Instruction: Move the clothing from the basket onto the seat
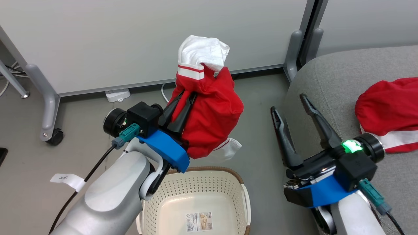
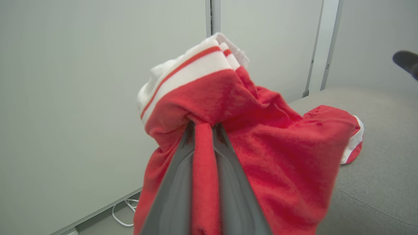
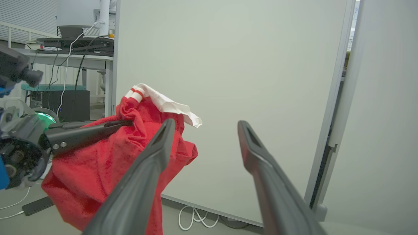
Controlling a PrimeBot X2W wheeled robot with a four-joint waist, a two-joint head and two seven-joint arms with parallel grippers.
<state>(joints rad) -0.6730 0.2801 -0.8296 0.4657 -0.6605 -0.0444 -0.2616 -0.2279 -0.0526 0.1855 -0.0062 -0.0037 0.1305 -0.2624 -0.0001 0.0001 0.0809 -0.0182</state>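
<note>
My left gripper [image 1: 187, 98] is shut on a red garment [image 1: 212, 114] with a white striped band, holding it in the air above and beyond the basket [image 1: 209, 186]. The same red garment [image 2: 261, 147] drapes over the fingers [image 2: 176, 182] in the left wrist view. The cream basket below has only a label on its floor. A second red and white garment [image 1: 388, 107] lies on the grey seat [image 1: 326, 81] at the right. My right gripper [image 1: 289, 102] hangs open beside the seat's edge, nothing between its fingers [image 3: 153, 163]. The held garment [image 3: 98, 173] shows left of them.
A pale partition wall [image 1: 130, 42] on grey wheeled feet [image 1: 49, 107] stands behind. White cables and a power block [image 1: 117, 95] lie on the grey floor at its base. A desk with equipment [image 3: 65, 49] stands far left in the right wrist view.
</note>
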